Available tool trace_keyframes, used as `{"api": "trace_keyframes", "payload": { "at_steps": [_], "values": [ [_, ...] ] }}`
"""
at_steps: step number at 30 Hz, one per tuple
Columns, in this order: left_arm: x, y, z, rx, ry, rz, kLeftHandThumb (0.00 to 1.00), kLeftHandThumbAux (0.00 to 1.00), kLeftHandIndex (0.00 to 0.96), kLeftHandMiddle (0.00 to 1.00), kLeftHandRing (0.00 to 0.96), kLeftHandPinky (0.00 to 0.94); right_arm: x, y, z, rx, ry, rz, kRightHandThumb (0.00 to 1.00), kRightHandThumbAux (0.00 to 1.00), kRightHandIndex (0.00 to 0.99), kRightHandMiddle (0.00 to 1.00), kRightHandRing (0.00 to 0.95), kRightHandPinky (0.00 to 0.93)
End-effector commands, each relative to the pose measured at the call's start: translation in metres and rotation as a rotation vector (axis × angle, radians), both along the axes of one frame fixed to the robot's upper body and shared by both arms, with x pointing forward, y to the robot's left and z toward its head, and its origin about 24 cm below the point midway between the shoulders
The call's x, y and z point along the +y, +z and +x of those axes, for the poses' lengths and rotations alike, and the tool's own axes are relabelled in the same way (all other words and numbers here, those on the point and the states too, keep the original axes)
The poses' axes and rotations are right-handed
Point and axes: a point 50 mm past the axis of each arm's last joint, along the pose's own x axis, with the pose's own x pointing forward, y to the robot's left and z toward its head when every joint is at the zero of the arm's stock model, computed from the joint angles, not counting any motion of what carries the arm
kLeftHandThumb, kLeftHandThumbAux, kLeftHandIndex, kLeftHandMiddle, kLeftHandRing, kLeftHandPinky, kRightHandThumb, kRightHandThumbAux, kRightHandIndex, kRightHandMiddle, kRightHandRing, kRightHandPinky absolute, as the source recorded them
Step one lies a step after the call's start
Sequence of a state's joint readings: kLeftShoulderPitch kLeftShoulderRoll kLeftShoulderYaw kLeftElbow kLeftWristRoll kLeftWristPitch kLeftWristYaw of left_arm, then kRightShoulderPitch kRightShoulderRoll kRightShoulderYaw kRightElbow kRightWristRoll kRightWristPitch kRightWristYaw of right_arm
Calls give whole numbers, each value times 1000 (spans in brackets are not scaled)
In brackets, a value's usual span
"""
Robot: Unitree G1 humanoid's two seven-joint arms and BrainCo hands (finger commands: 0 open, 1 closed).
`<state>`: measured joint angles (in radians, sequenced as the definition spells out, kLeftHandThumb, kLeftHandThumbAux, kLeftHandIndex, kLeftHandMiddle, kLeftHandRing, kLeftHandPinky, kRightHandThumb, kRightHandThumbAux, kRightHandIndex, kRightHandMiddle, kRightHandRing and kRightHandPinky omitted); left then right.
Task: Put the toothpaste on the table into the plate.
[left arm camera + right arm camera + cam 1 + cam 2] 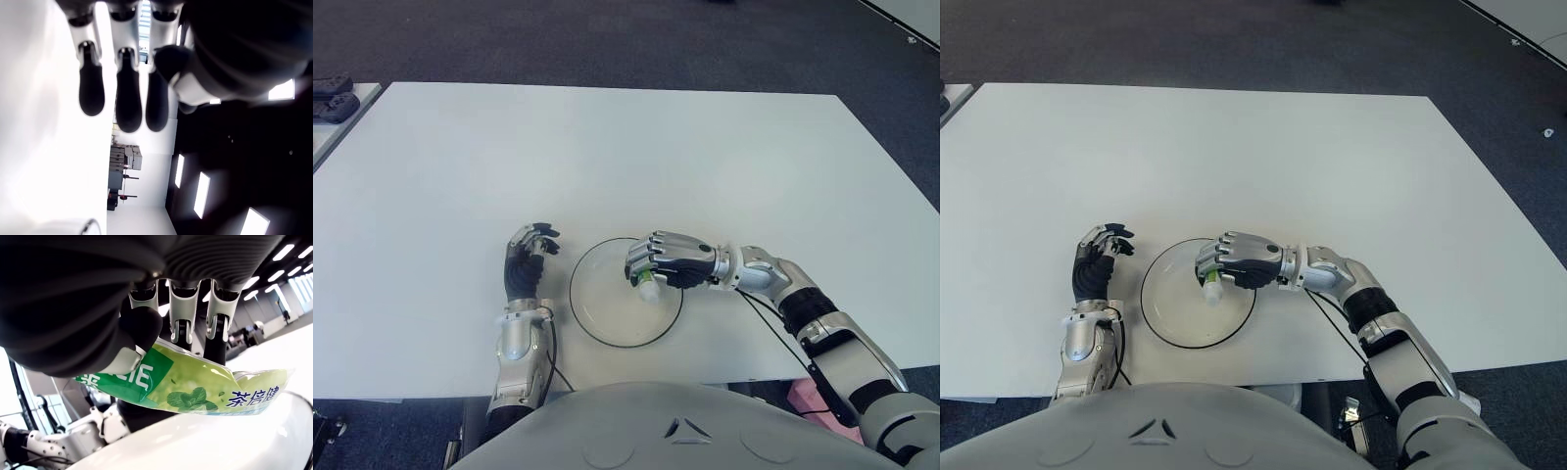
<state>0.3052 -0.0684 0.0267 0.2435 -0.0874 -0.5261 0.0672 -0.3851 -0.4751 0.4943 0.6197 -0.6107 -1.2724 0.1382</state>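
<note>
My right hand [658, 262] hangs over the white plate [597, 304] with its fingers curled around a green toothpaste tube [195, 387]. The tube's white cap end [648, 290] pokes out below the fingers, over the plate's inside. In the right wrist view the thumb and fingers [217, 328] press on the tube, whose flat end reaches toward the plate's rim. My left hand [526, 257] shows on the table just left of the plate, fingers loosely curled, holding nothing.
The white table [607, 157] stretches wide behind the plate. A dark object [331, 98] sits on another surface at the far left. The table's front edge [411, 397] runs close to my body.
</note>
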Motion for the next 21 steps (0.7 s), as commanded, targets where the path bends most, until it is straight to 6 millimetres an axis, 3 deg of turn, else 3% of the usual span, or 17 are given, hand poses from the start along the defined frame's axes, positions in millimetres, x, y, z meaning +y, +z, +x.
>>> {"api": "trace_keyframes", "payload": {
  "at_steps": [1, 5, 6, 8, 11, 15, 21],
  "values": [
    [-5, -15, -8, 89, 24, -36, 832, 678, 411, 487, 571, 548, 0, -7, 0, -7, -7, -64, 754, 711, 416, 281, 313, 343],
    [-5, -15, -8, 85, 27, -35, 833, 678, 414, 484, 567, 546, -1, -9, 2, -28, -10, -122, 702, 726, 403, 183, 189, 210],
    [-5, -15, -8, 83, 26, -34, 833, 678, 414, 484, 567, 546, -2, -10, 2, -31, -11, -137, 652, 731, 353, 171, 174, 194],
    [-5, -15, -8, 74, 18, -30, 832, 678, 412, 484, 566, 547, -2, -12, 3, -35, -17, -175, 452, 762, 198, 115, 112, 121],
    [-5, -15, -9, 68, 7, -24, 831, 679, 410, 486, 568, 551, -3, -15, 4, -38, -23, -214, 279, 774, 88, 54, 45, 43],
    [-4, -15, -9, 74, 2, -22, 831, 679, 408, 488, 571, 557, -3, -16, 4, -49, -26, -234, 190, 748, 27, 15, 11, 11],
    [-4, -15, -8, 76, 5, -29, 832, 678, 411, 487, 577, 556, -3, -16, 5, -78, -33, -248, 112, 615, 2, 1, 0, 0]
  ]
}}
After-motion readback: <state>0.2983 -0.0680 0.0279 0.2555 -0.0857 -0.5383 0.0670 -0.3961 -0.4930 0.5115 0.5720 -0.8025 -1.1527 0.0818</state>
